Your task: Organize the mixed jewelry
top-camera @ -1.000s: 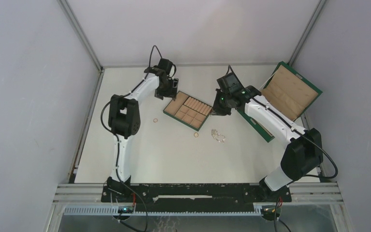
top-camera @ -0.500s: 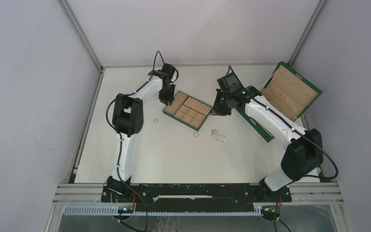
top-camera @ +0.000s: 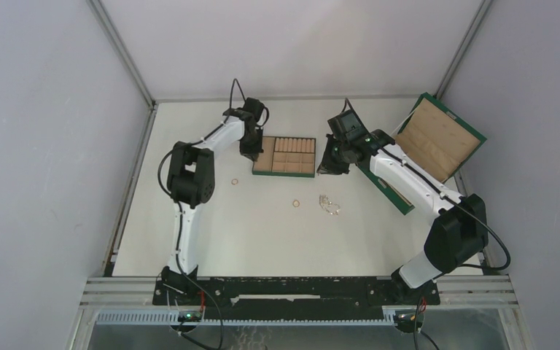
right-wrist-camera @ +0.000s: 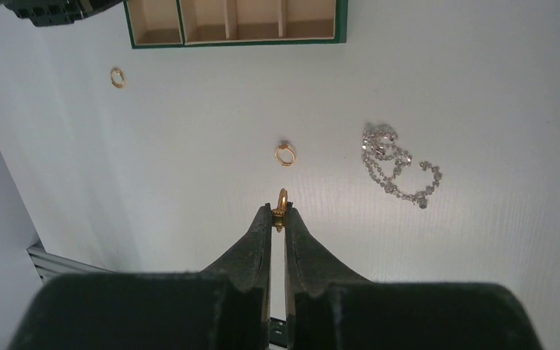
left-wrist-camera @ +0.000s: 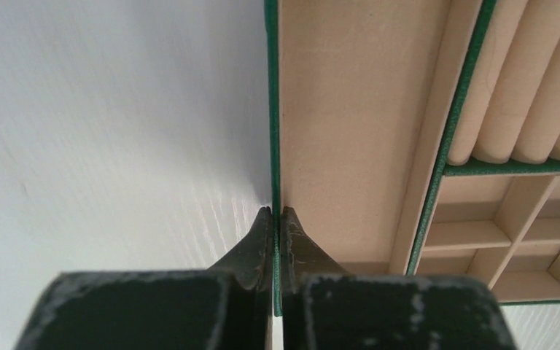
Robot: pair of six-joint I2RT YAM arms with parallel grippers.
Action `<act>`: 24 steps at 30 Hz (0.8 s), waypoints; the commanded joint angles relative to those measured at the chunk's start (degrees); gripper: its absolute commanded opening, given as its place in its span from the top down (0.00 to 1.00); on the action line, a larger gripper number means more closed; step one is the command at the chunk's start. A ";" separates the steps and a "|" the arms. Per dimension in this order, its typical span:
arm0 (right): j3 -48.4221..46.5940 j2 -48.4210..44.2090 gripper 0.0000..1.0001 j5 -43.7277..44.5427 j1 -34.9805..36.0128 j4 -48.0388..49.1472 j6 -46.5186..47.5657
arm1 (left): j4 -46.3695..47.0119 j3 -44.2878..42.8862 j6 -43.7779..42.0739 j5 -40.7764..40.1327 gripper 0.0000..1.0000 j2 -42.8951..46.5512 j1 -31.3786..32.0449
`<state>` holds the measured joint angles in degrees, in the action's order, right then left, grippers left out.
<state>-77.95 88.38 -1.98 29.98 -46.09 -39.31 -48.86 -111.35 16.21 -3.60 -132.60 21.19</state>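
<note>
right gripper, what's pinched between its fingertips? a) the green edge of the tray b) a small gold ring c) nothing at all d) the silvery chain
B: in the right wrist view the right gripper is closed on a small gold ring, which sticks out past its tips, while the silvery chain lies loose on the table.

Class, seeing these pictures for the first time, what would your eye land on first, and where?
The two black hands stand out: the left hand pinches the green edge of the tan tray at the back of the table, and the right hand grips a tiny gold ring over the table. In front of the tray lie a sparkly silver chain, a second ring beside it and a third ring farther left.
</note>
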 commanded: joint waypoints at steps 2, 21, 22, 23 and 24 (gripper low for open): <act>-0.10 -0.48 1.00 1.88 -0.11 1.14 -0.49 | 0.33 8.43 1.83 0.65 1.00 8.13 0.66; -11.89 15.06 1.00 12.70 -0.22 1.19 1.76 | -0.19 16.61 8.81 1.52 0.91 13.55 3.59; -13.01 16.32 1.00 13.02 -0.34 0.99 1.84 | -0.33 16.60 8.77 1.30 0.86 13.82 3.59; -14.13 17.52 1.00 13.13 -0.58 0.84 2.06 | -0.56 16.54 8.71 0.97 0.82 14.04 3.59; -14.96 18.54 1.00 13.20 -0.64 1.15 2.64 | -0.80 16.38 8.54 0.74 0.79 14.28 3.59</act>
<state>-88.01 104.09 8.58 29.93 -45.43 -38.30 -48.01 -94.91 24.12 -2.83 -122.26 23.94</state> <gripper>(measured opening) 0.116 0.159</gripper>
